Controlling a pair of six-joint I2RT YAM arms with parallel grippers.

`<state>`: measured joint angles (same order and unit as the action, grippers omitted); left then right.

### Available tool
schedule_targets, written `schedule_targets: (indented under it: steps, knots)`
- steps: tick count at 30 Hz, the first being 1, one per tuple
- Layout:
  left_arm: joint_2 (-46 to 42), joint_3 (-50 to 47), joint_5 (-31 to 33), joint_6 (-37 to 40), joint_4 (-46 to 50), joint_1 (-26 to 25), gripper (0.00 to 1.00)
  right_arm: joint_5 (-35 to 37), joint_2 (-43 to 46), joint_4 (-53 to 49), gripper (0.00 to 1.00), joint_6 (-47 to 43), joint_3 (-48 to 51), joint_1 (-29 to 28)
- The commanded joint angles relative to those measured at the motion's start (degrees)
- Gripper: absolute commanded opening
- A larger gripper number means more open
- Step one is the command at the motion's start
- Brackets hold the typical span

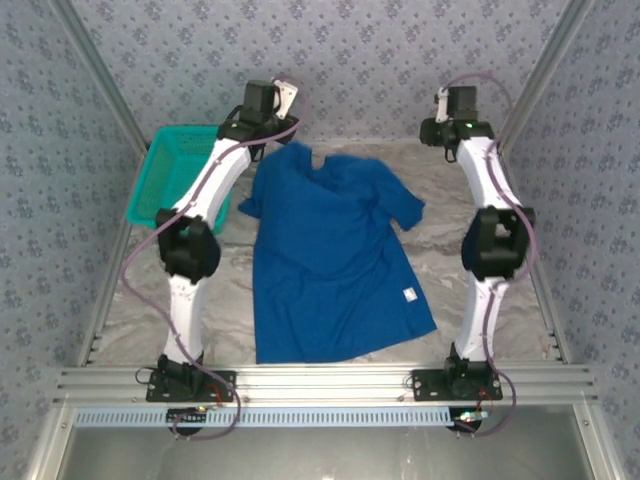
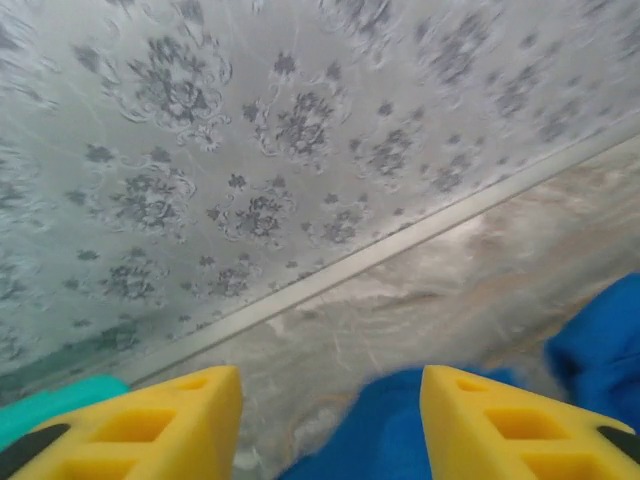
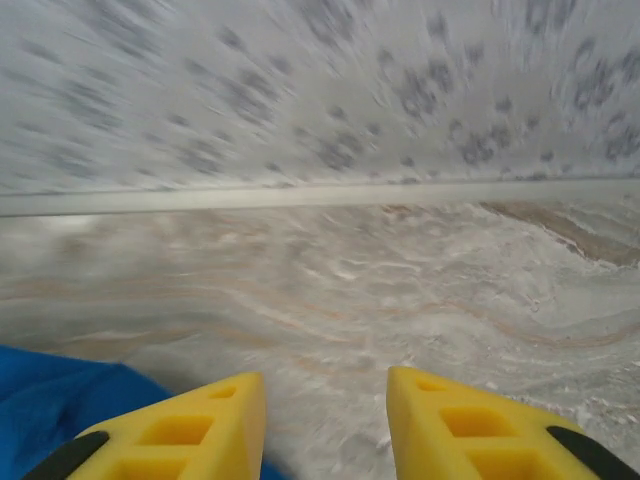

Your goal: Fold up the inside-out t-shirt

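T-shirt (image 1: pixel 330 260) spread flat on surface (image 1: pixel 450 200), prob. so folds can start; L tool (image 2: pixel 330 420) & R tool (image 3: pixel 325 420) hover at far end, jaws apart, empty.

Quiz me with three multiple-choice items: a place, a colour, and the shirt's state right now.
1. The teal basket stands: A) at the far left of the table; B) at the near right corner; C) at the centre.
2. The fingers in the left wrist view are: A) red; B) yellow; C) white.
3. The t-shirt is: A) folded into a square; B) hanging in the air; C) spread out on the table.
Answers: 1 A, it sits at the far left edge; 2 B, both show yellow; 3 C, sleeves and hem lie open.
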<state>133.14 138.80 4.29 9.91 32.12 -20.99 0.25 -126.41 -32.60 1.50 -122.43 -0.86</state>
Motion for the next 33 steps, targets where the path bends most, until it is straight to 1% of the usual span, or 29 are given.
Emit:
schedule_targets:
  steps: [1,2,3,5,8,10,11,12,14,15,16,19,20,22,24,25,27,29,32,33]
  knots:
    - [7.10,22.31,-1.07,-4.96,16.83,0.08,0.61,7.50,2.02,-9.05,0.46,-1.50,-5.40,-2.52]
    - [9.10,27.78,-1.50,-6.05,20.98,0.08,0.63,6.95,4.29,-8.01,0.47,-1.37,-2.22,-3.21]
    - [9.95,31.42,-1.85,-7.44,24.62,0.08,0.64,4.84,8.26,-6.31,0.49,-1.13,2.63,-4.09]
    - [9.19,32.83,-2.81,-10.29,30.05,-0.21,0.66,-0.33,15.88,-2.80,0.52,1.69,14.27,-5.60]
    - [5.90,28.36,-2.41,-11.90,36.32,-1.97,0.66,-7.85,24.10,3.11,0.61,5.00,29.47,-8.18]
    - [2.03,19.66,-2.88,-11.83,35.71,-3.80,0.66,-8.01,26.26,3.95,0.62,5.33,35.17,-11.37]
    - [-1.69,11.11,-3.17,-11.70,32.39,-5.01,0.66,-9.60,26.60,4.15,0.62,5.37,37.11,-13.08]
    - [-5.74,2.11,-3.83,-11.64,27.13,-5.87,0.66,-11.65,26.72,4.79,0.62,6.14,38.82,-14.15]
    - [-15.20,-17.81,-7.87,-13.89,14.02,-6.44,0.66,-16.38,26.83,7.62,0.61,8.70,42.69,-15.40]
    - [-18.78,-24.75,-10.60,-15.59,9.67,-6.01,0.66,-18.41,26.61,8.14,0.61,9.57,44.21,-15.53]
    - [-21.03,-29.30,-11.75,-16.35,8.26,-5.64,0.66,-18.74,26.49,7.58,0.60,9.75,44.96,-15.68]
    - [-27.05,-41.74,-10.73,-16.98,7.08,-5.55,0.65,-19.02,27.22,3.44,0.60,9.13,47.85,-16.24]
    - [-29.44,-46.82,-11.28,-18.21,3.66,-5.55,0.65,-19.08,27.55,1.62,0.59,9.09,49.00,-16.63]
    - [-33.28,-56.01,-13.28,-20.56,-0.69,-5.91,0.65,-15.42,28.72,-1.54,0.59,9.07,52.23,-17.51]
    - [-36.05,-64.99,-13.25,-23.01,-4.74,-6.19,0.65,-11.02,30.02,-4.19,0.60,9.42,56.73,-17.80]
    - [-36.53,-68.83,-13.01,-24.28,-6.95,-6.06,0.65,-9.63,30.36,-2.39,0.60,9.75,58.89,-17.50]
    - [-35.00,-72.84,-13.54,-25.74,-10.17,-5.44,0.65,-12.88,28.56,1.92,0.59,10.37,58.74,-16.96]
    - [-32.00,-72.59,-14.32,-26.06,-10.92,-5.20,0.65,-16.89,24.47,5.67,0.57,11.44,56.30,-16.79]
    - [-28.74,-71.15,-14.58,-26.34,-12.11,-5.22,0.66,-18.12,18.81,5.15,0.51,12.74,51.93,-15.68]
    - [-27.82,-71.02,-14.78,-26.45,-13.36,-5.21,0.66,-17.20,17.85,5.33,0.49,13.38,51.88,-15.07]
